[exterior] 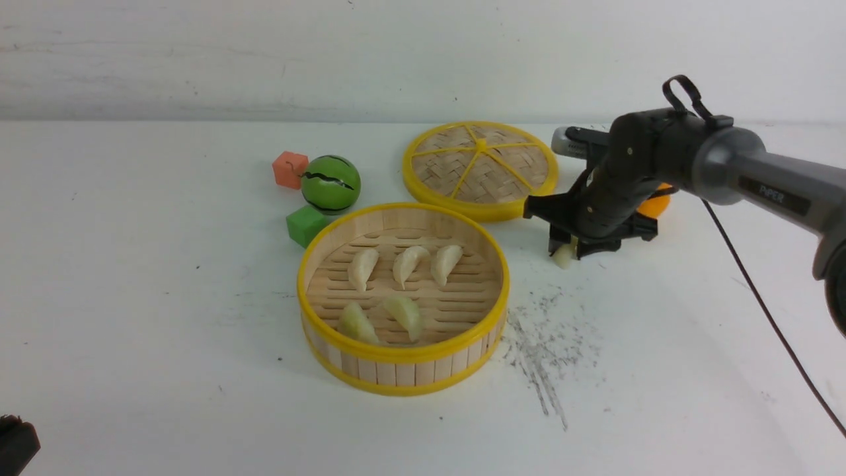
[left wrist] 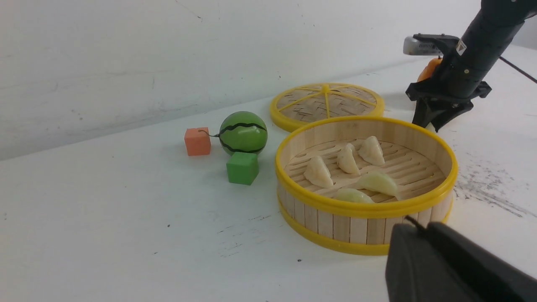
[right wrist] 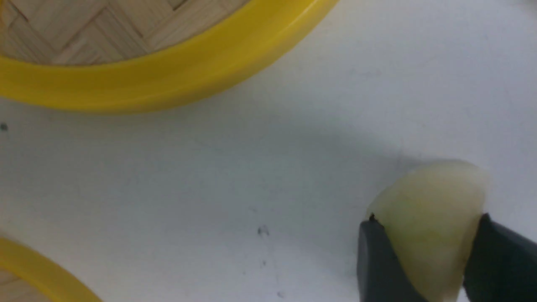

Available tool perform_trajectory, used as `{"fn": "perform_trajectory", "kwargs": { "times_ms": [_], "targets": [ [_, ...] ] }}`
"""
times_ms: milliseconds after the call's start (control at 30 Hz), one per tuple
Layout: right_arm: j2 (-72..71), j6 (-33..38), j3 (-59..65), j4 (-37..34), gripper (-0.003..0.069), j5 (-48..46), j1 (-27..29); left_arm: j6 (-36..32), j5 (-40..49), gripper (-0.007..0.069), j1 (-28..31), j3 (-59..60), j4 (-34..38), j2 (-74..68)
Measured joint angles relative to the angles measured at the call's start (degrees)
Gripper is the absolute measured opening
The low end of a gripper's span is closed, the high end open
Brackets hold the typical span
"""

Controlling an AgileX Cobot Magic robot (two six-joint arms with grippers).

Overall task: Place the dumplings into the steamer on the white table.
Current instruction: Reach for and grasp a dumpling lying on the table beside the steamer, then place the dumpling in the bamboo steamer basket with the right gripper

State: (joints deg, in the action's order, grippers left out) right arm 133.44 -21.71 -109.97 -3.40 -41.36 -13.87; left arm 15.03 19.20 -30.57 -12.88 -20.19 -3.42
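- The left gripper is seen only as a dark corner at the near left edge of the white table. In the left wrist view its fingers are pressed together, clenched on nothing.
- An orange cube, a green striped ball and a green cube are noted in a close cluster left of centre. The ball sits just beside both cubes.
- The steamer stands upright at the centre of the table, just right of the green cube.
- Five dumplings lie on its slatted floor. Three cream dumplings are set in a row on the far side, and two greenish dumplings on the near side.
- A flat woven lid lies behind the steamer, near it but apart.
- Grey scuff marks are recorded on the table just right of the steamer.
- The right gripper is lowered to the table between the lid and the scuffs, outside the steamer. It is grasping the sixth dumpling, with a finger pressed on either side. Contact with the table cannot be told.
- An orange object is partly hidden behind the right arm.
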Motion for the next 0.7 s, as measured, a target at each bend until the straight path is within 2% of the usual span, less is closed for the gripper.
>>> {"fn": "perform_trajectory", "kwargs": {
  "times_ms": [67, 233, 433, 567, 700],
  "targets": [
    [0.0, 4.37, -0.19, 0.01, 0.0232, -0.31, -0.29, 0.0, 0.0, 0.0024, 0.0, 0.0, -0.25, 0.0],
    [-1.66, 9.87, -0.23, -2.67, 0.0232, -4.43, -0.48, 0.0, 0.07, 0.0024, 0.0, 0.0, -0.3, 0.0],
    [-10.38, 19.02, 0.13, -11.99, 0.0232, -12.71, -1.16, 0.0, 0.12, 0.0024, 0.0, 0.02, -0.35, 0.0],
    [-16.2, 30.88, 0.12, -22.94, 0.0232, -20.69, -5.24, 0.0, 0.17, 0.0027, 0.0, 0.02, -0.41, 0.0],
    [-15.98, 36.0, 0.12, -26.35, 0.0232, -22.34, -10.97, 0.0, 0.13, 0.0028, 0.0, 0.07, -0.46, 0.0]
  ]
}}
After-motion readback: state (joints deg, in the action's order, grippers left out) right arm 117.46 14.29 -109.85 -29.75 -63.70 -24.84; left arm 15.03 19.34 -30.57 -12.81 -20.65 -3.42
